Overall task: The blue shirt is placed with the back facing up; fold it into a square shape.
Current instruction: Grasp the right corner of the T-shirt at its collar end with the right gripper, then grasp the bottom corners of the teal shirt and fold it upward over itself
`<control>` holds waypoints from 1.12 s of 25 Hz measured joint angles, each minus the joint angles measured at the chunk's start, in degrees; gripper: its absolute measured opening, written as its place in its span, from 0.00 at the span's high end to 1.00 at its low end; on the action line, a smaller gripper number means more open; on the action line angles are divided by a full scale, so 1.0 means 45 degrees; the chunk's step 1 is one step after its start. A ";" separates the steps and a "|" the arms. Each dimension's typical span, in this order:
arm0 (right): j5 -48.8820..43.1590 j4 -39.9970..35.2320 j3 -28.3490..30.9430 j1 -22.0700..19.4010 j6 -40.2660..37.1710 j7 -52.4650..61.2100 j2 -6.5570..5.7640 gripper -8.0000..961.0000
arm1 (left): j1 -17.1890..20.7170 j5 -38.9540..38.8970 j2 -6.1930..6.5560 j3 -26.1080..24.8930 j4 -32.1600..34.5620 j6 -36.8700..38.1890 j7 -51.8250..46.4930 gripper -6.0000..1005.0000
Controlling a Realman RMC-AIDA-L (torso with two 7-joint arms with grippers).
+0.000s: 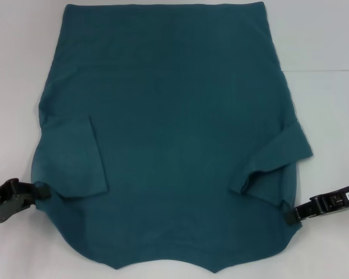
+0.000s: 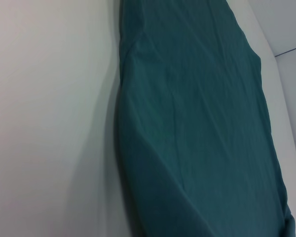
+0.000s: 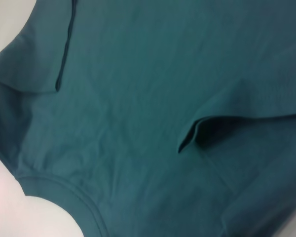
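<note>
The blue shirt (image 1: 168,128) lies spread on the white table, plain side up, hem at the far side and neckline at the near edge. Both sleeves are folded in over the body: the left sleeve (image 1: 81,160) and the right sleeve (image 1: 276,160). My left gripper (image 1: 38,190) pinches the shirt's left shoulder edge, and the fabric is drawn to a point there. At the right shoulder edge my right gripper (image 1: 291,214) is closing on the cloth. The left wrist view shows the shirt (image 2: 197,123) lengthwise on the table; the right wrist view shows the shirt (image 3: 153,98) with its collar band (image 3: 64,190).
The white table (image 1: 17,87) shows bare on both sides of the shirt. A seam line in the surface (image 1: 326,71) runs at the far right. The shirt's neckline reaches the picture's near edge.
</note>
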 joint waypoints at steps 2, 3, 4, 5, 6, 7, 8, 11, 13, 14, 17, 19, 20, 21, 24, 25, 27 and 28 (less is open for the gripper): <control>0.0014 0.0003 0.0000 -0.0001 -0.0001 0.0002 -0.0003 0.64 | 0.0008 -0.0033 0.0000 0.0013 0.0000 0.0000 0.0012 0.97; 0.0015 0.0005 0.0000 0.0000 -0.0006 0.0003 -0.0005 0.68 | 0.0017 -0.0057 0.0000 0.0028 0.0000 0.0000 0.0017 0.97; 0.0016 0.0007 0.0000 0.0000 -0.0016 0.0003 -0.0006 0.72 | 0.0025 -0.0075 0.0000 0.0036 0.0000 0.0003 0.0020 0.97; 0.0018 0.0008 0.0000 -0.0001 -0.0025 0.0004 -0.0007 0.76 | 0.0029 -0.0076 0.0000 0.0036 0.0000 0.0026 0.0025 0.97; 0.0019 0.0009 0.0000 -0.0002 -0.0038 0.0019 -0.0010 0.80 | 0.0033 -0.0078 0.0001 0.0027 0.0000 0.0062 0.0049 0.97; 0.0020 0.0009 0.0004 -0.0004 -0.0056 0.0048 -0.0016 0.84 | 0.0034 -0.0080 0.0011 0.0009 0.0001 0.0151 0.0131 0.97; 0.0020 0.0008 0.0009 -0.0010 -0.0086 0.0084 -0.0021 0.88 | 0.0035 -0.0082 0.0015 0.0009 0.0002 0.0189 0.0159 0.97; 0.0021 -0.0068 0.0014 -0.0053 -0.0355 0.0143 -0.0064 0.91 | 0.0036 -0.0080 0.0057 0.0047 0.0027 0.0447 0.0308 0.96; 0.0014 -0.0116 0.0018 -0.0095 -0.0684 0.0144 -0.0159 0.94 | 0.0037 -0.0027 0.0142 0.0060 0.0052 0.0763 0.0414 0.96; 0.0002 -0.0122 0.0018 -0.0119 -0.0882 0.0144 -0.0231 0.95 | 0.0044 -0.0006 0.0177 0.0065 0.0081 0.0916 0.0453 0.96; -0.0018 -0.0125 0.0018 -0.0238 -0.1480 0.0145 -0.0421 0.97 | 0.0128 0.0191 0.0306 0.0068 0.0306 0.1633 0.0609 0.96; -0.0023 -0.0128 0.0013 -0.0340 -0.1803 0.0144 -0.0519 0.97 | 0.0243 0.0472 0.0352 0.0044 0.0544 0.2116 0.0670 0.96; -0.0025 -0.0128 -0.0016 -0.0419 -0.1996 0.0131 -0.0580 0.97 | 0.0324 0.0665 0.0363 0.0029 0.0696 0.2376 0.0688 0.96; -0.0033 -0.0129 -0.0043 -0.0491 -0.2153 0.0107 -0.0634 0.97 | 0.0385 0.0794 0.0368 0.0024 0.0784 0.2539 0.0694 0.96; -0.0062 -0.0130 -0.0083 -0.0704 -0.2568 -0.0032 -0.0725 0.97 | 0.0633 0.1303 0.0380 0.0032 0.1124 0.3218 0.0724 0.96; -0.0066 -0.0130 -0.0064 -0.0788 -0.2707 -0.0079 -0.0737 0.97 | 0.0706 0.1457 0.0380 0.0028 0.1204 0.3390 0.0734 0.96; -0.0068 -0.0130 -0.0014 -0.0967 -0.3002 -0.0165 -0.0747 0.97 | 0.0861 0.1727 0.0372 -0.0005 0.1348 0.3725 0.0742 0.96; -0.0066 -0.0122 -0.0011 -0.1044 -0.3130 -0.0187 -0.0748 0.97 | 0.0932 0.1874 0.0360 -0.0017 0.1402 0.3945 0.0740 0.96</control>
